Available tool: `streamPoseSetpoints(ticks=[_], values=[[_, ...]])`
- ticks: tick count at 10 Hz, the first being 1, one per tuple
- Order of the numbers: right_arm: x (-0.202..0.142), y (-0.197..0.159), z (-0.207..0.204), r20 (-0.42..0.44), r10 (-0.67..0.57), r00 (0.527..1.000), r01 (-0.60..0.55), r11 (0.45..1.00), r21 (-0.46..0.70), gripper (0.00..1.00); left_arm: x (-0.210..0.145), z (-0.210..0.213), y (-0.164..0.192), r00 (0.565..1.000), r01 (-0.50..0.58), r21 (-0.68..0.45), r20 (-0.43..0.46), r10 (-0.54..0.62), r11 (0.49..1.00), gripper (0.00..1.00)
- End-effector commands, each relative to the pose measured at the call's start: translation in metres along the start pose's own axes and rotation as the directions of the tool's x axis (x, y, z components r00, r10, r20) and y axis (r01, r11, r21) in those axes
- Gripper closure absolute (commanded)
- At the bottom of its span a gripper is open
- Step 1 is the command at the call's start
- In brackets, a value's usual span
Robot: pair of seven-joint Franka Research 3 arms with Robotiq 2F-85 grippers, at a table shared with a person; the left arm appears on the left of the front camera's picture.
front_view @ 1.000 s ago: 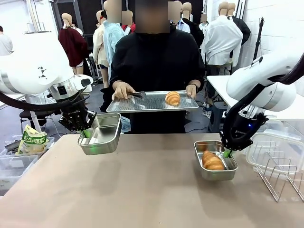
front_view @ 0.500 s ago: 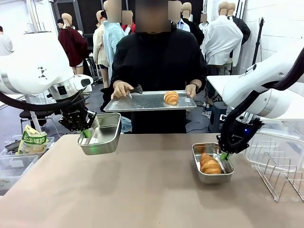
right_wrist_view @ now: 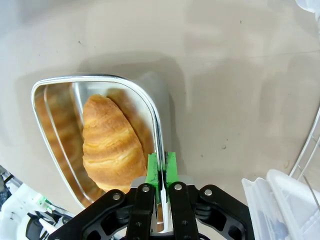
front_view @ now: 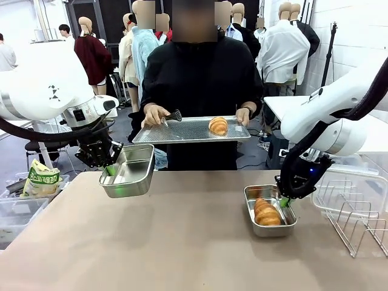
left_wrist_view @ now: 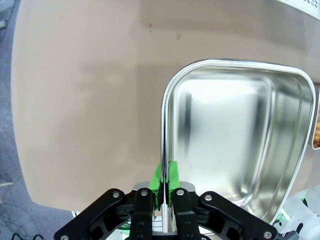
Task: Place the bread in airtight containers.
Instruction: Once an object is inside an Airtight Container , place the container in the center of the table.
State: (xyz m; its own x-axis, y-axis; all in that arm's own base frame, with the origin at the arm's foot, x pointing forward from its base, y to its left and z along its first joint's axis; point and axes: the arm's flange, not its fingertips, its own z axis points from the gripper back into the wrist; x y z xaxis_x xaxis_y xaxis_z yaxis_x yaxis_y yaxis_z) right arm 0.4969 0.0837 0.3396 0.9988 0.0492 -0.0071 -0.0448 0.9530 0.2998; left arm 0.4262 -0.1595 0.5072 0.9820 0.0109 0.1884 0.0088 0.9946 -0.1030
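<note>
One roll [front_view: 265, 213] lies in the pan [front_view: 273, 231] your right hand [front_view: 284, 200] clamps by the rim, down at the surface [front_view: 182, 242], the other roll [front_view: 218, 125] waits on the person's tray [front_view: 182, 130], so hold the empty pan [front_view: 124, 189], rim clamped in your left hand [front_view: 110, 170], steady to receive it.

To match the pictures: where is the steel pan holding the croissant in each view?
Front view: croissant pan lower right on the tan table, right gripper shut on its rim.
Right wrist view: lower left, its rim between the green pads.
Left wrist view: this is the other, empty pan.
Shared landmark: the tan table.
</note>
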Motion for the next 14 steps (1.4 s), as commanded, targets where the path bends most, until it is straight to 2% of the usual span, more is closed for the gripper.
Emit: streamPoseSetpoints(ticks=[1, 5, 6, 9, 14], values=[[0.003, -0.004, -0.004, 0.020, 0.003, 1.000, -0.004, 1.000, 0.024, 0.87, 0.000, 0.002, 0.001, 1.000, 0.000, 0.002, 0.006, 0.000, 1.000, 1.00], [-0.002, -0.006, 0.007, 0.044, -0.034, 0.998, 0.033, 0.999, 0.025, 0.10, 0.000, 0.002, 0.001, 1.000, 0.000, 0.002, 0.006, 0.000, 1.000, 1.00], [-0.002, -0.007, 0.007, 0.040, -0.036, 0.999, 0.035, 0.999, 0.030, 0.00, 0.000, 0.002, 0.001, 1.000, 0.000, 0.002, 0.006, 0.000, 1.000, 1.00], [0.000, -0.006, 0.002, -0.010, -0.029, 1.000, 0.030, 0.999, 0.024, 0.00, 0.000, 0.002, 0.001, 1.000, 0.000, 0.002, 0.006, 0.000, 1.000, 1.00], [-0.004, -0.003, 0.001, -0.025, -0.020, 0.999, 0.020, 1.000, 0.013, 0.00, 0.000, 0.002, 0.001, 1.000, 0.000, 0.002, 0.006, 0.000, 1.000, 1.00]])
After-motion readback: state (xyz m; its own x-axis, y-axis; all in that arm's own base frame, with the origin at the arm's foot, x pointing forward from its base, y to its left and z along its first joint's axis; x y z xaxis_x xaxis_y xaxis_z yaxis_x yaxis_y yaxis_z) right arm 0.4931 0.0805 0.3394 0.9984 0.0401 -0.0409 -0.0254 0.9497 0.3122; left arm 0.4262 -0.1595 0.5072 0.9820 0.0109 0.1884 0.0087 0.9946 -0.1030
